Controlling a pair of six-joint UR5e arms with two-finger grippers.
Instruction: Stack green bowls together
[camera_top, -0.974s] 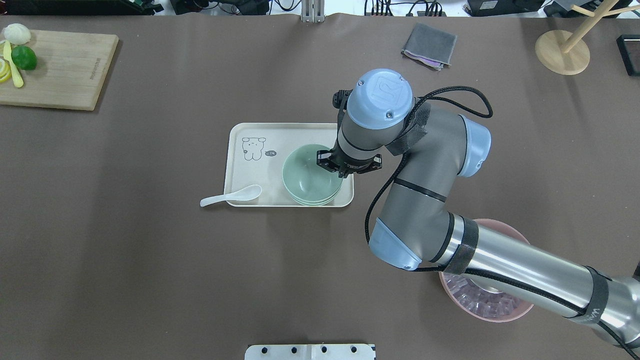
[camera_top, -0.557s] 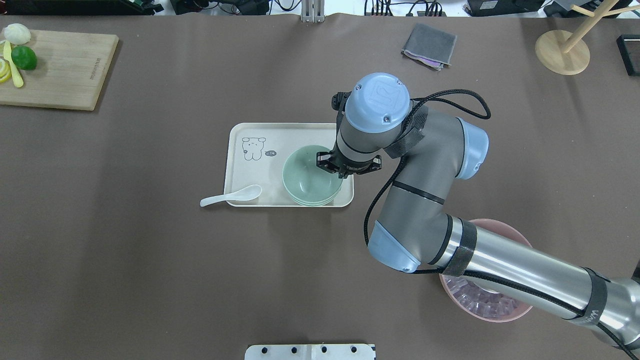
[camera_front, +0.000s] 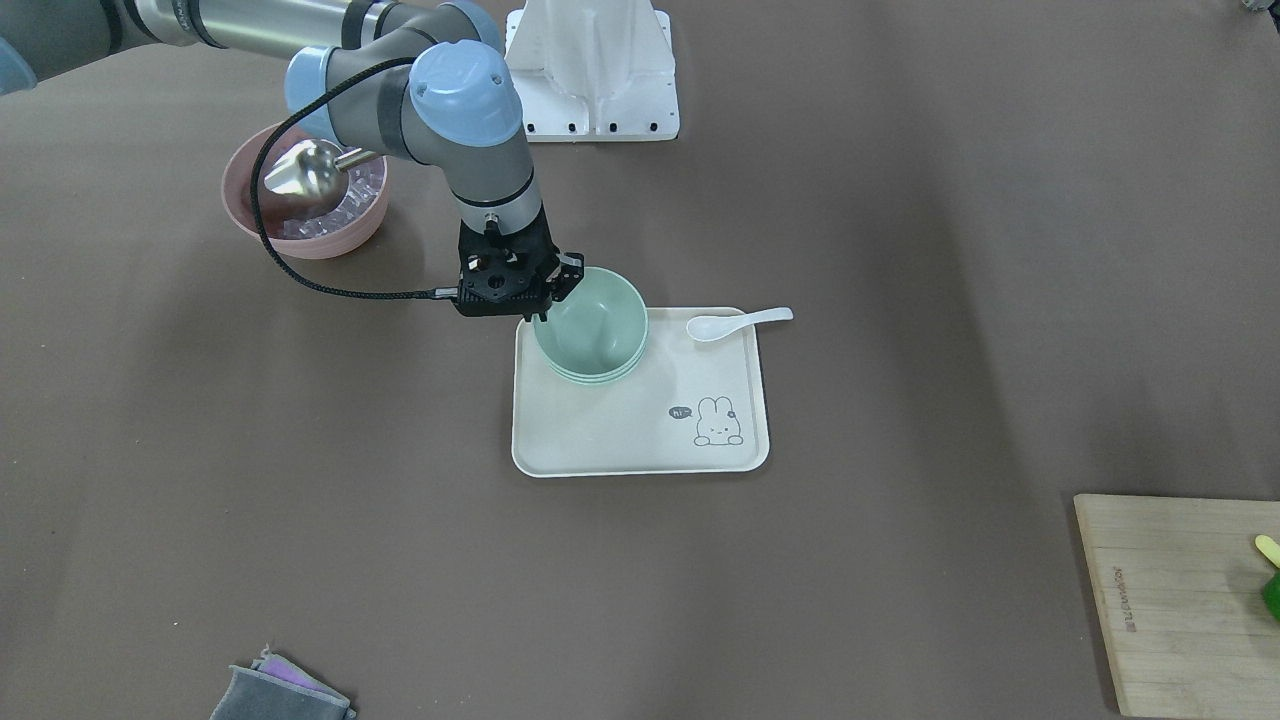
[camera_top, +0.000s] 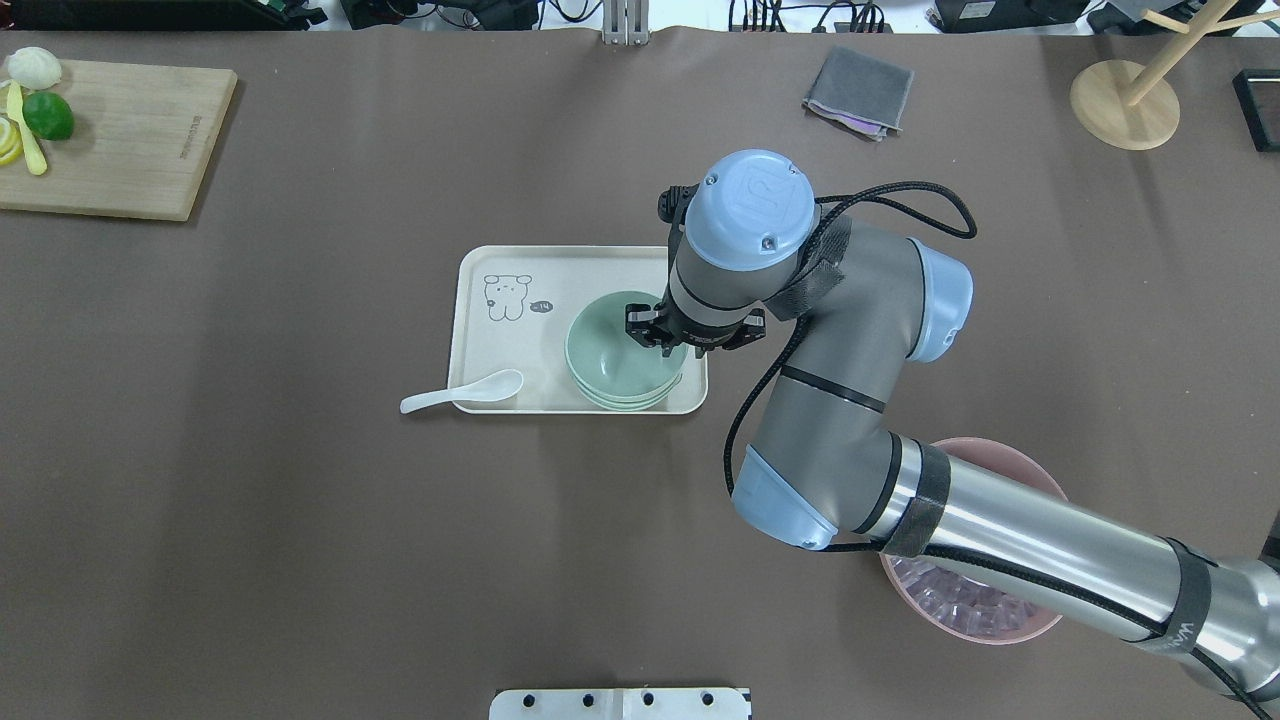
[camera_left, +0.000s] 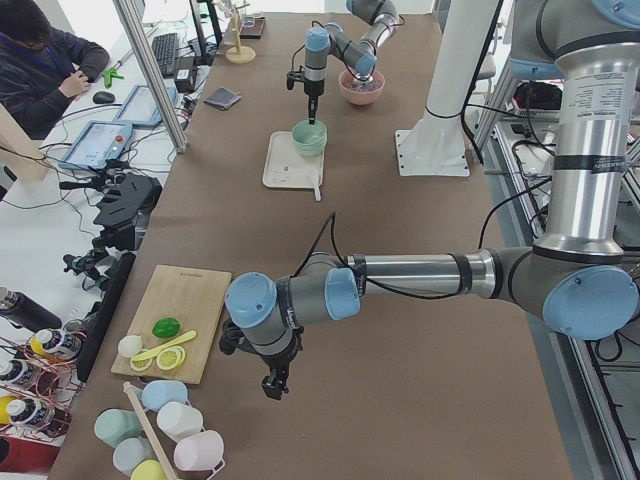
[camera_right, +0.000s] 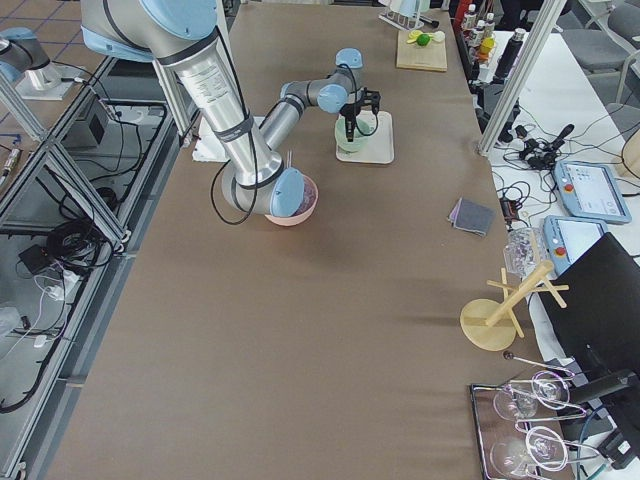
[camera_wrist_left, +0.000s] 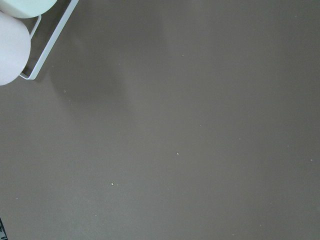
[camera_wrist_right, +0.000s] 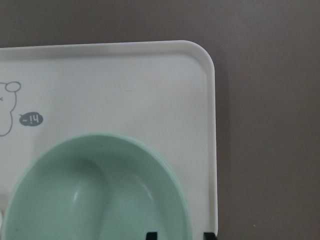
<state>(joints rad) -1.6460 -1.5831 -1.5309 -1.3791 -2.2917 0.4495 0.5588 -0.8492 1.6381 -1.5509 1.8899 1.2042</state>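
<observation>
Three pale green bowls (camera_top: 610, 355) sit nested in one stack at the near right corner of the cream tray (camera_top: 510, 275). They also show in the front view (camera_front: 590, 318) and the right wrist view (camera_wrist_right: 100, 195). The top bowl sits slightly off-centre, and the lower rims show at its right. My right gripper (camera_top: 660, 340) hangs over the stack's right rim. In the right wrist view its fingertips (camera_wrist_right: 151, 235) stand astride the rim with a gap on each side, so it is open. My left gripper (camera_left: 272, 385) shows only in the exterior left view, low over bare table, and I cannot tell its state.
A white spoon (camera_top: 460, 392) lies across the tray's left edge. A pink bowl (camera_front: 300, 235) with a metal scoop (camera_front: 305, 170) stands under my right arm. A cutting board (camera_top: 120, 140) with fruit, a grey cloth (camera_top: 858, 92) and a wooden stand (camera_top: 1125, 105) line the far side.
My right gripper has opened a little over the stack. The top bowl now sits more off-centre on the lower two.
</observation>
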